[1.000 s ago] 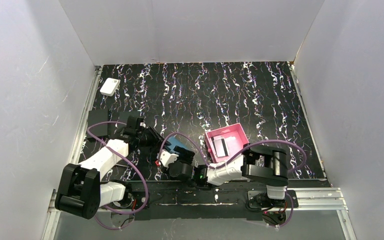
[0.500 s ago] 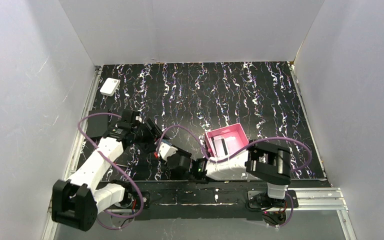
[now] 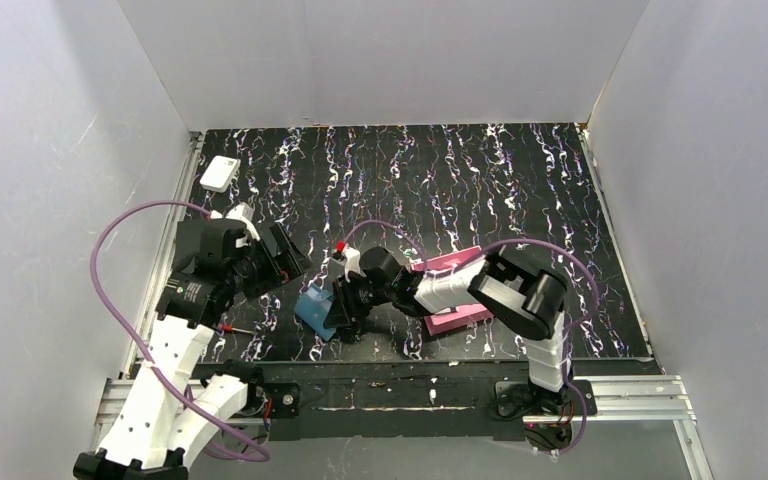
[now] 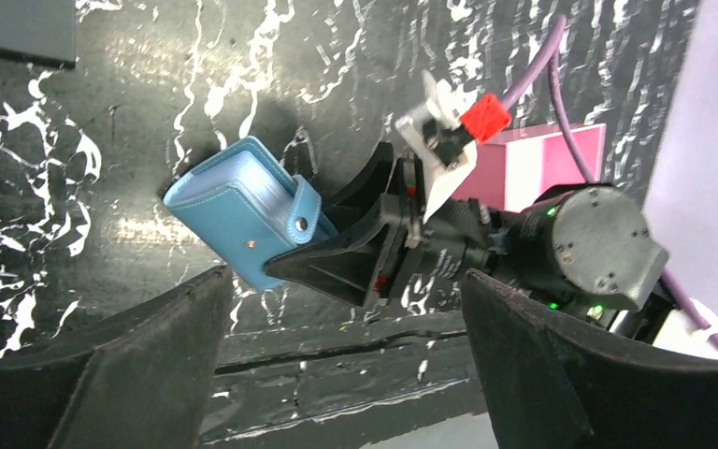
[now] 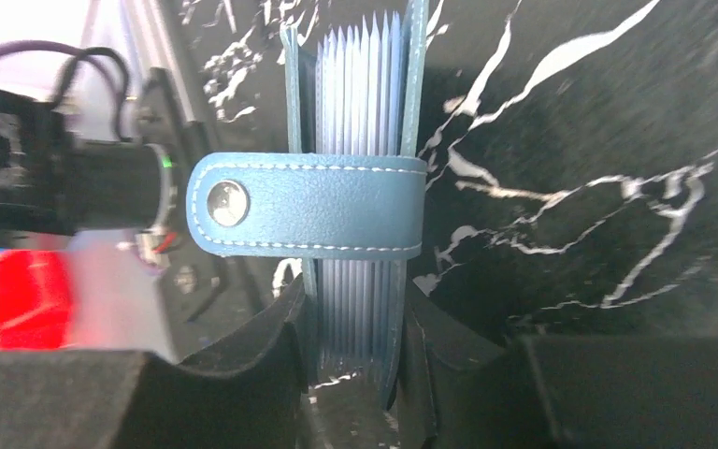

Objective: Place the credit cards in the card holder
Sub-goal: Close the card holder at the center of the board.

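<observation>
The card holder (image 3: 313, 308), a teal-blue wallet with its snap tab unbuttoned, is held tilted near the front of the mat. My right gripper (image 3: 345, 303) is shut on it. In the right wrist view the fingers (image 5: 266, 360) press both covers of the card holder (image 5: 355, 201), and pale blue pockets show between them. My left gripper (image 3: 285, 262) hangs open to the left, apart from the card holder (image 4: 238, 220), with nothing between its fingers (image 4: 112, 374). The credit cards are hidden where the right arm crosses the pink tray.
A pink tray (image 3: 457, 321) lies right of the wallet, mostly under the right arm. A small white box (image 3: 220, 173) sits at the back left corner. A dark flat slab (image 4: 19, 28) lies on the mat's left side. White walls close in three sides.
My left gripper let go, opened wide and drew back up and to the left. My right gripper shut on the card holder and carried it left and nearer the front edge.
</observation>
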You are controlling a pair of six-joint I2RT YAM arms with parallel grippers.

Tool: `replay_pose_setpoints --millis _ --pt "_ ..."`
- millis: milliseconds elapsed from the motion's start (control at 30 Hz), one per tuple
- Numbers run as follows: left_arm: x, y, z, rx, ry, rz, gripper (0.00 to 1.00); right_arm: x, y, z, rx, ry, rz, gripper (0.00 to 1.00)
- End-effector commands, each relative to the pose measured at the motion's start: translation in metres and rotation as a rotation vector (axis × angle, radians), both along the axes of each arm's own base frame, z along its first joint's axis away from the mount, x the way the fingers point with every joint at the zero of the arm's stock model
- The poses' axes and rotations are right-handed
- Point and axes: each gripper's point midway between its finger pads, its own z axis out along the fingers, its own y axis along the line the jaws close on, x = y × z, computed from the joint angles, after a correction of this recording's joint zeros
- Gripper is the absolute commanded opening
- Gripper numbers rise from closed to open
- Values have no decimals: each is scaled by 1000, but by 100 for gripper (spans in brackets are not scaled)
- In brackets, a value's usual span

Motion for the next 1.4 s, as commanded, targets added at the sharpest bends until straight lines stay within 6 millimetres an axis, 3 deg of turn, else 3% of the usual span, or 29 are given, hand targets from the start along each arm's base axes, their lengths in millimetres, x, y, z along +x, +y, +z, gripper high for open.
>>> replay_pose_setpoints --millis 0,33,100,200,467,667,767,1033,1300,1367 --pt "-17 5 -45 46 154 0 84 -31 2 6 100 361 52 1" --pt "-18 1 -53 23 181 1 79 -29 0 3 99 384 36 1" --pt "-21 -5 -67 -21 229 19 57 -22 -4 -4 67 390 -9 2" --pt "-25 -10 -84 -78 259 60 43 -14 -11 -9 41 416 -72 6" --pt "-26 -22 -128 -204 283 107 37 -6 -18 -19 27 468 -171 19" --pt "-4 -28 -122 -218 157 49 29 -4 -24 -26 -18 423 -169 39" --pt "-2 -29 -131 -201 179 35 26 -1 -30 -29 -67 375 -176 46" --pt "0 -34 -164 -193 255 7 21 9 -40 -14 -133 187 -123 63" --pt "3 -37 -176 -184 280 -23 21 30 -66 -5 -274 -42 -179 75" --pt "2 -38 -178 -187 286 -29 20 33 -69 0 -285 -73 -171 83"
